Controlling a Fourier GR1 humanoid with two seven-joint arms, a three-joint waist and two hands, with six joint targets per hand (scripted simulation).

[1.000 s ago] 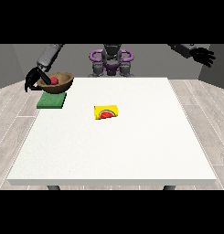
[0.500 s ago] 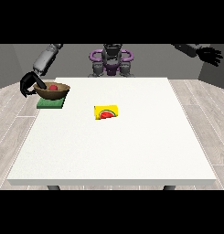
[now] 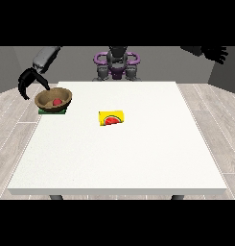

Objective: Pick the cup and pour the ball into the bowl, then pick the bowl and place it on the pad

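Note:
A brown wooden bowl (image 3: 61,97) rests on the green pad (image 3: 42,111) at the table's far left, with a red ball (image 3: 56,102) inside it. The hand at the view's left (image 3: 29,80) hovers just left of and above the bowl's rim, fingers spread and relaxed, apart from the bowl or barely touching its edge. A yellow cup (image 3: 111,117) with a watermelon picture lies on its side near the table's middle. The hand at the view's right (image 3: 216,52) is raised high off the table's far right corner, fingers straight.
The white table (image 3: 119,158) stretches wide toward the camera. The robot's torso (image 3: 117,65) stands behind the far edge. The pad lies close to the table's left edge.
The bowl has come down onto the green pad and sits tilted toward the camera. The hand at the view's left has let go and drawn back leftward. The other hand drifted outward.

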